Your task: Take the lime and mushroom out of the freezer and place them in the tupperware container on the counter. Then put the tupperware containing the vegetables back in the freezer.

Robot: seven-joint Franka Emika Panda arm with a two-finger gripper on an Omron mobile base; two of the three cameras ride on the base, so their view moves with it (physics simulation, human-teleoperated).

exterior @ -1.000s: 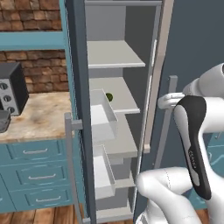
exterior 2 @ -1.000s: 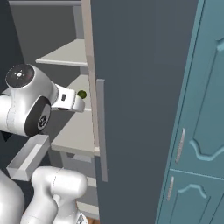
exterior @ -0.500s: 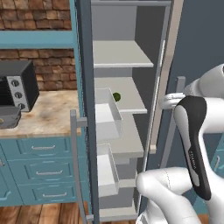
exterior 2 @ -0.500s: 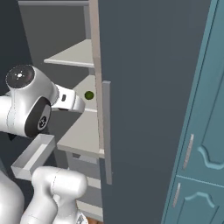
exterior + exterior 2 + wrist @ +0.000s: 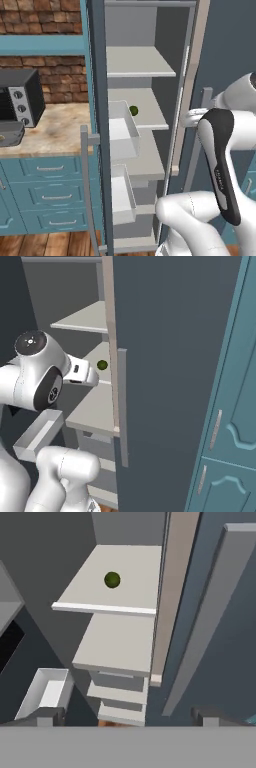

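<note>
The freezer [image 5: 150, 65] stands open, with pale grey shelves inside. On its middle shelf lies the lime [image 5: 133, 110], a small dark green ball that also shows as the lime [image 5: 102, 364] and, in the hand view, as the lime [image 5: 112, 579] near the shelf's back. My gripper [image 5: 129, 717] is open, its dark fingertips [image 5: 50, 716] wide apart with nothing between them. It hangs in front of the shelves, well short of the lime. The tupperware container [image 5: 10, 134] rests on the counter [image 5: 55, 130] at the far left. The mushroom is out of view.
A black toaster oven [image 5: 17, 97] stands on the counter behind the container. Two white drawer bins [image 5: 122, 130] jut out of the freezer's left side. The dark neighbouring door [image 5: 170, 356] stands closed close to the right of the hand. Teal cupboards [image 5: 225, 431] lie beyond it.
The whole picture has shifted between frames, so the base and its cameras have moved; more of the counter and toaster oven shows. The arm keeps its pose and the gripper stays open.
</note>
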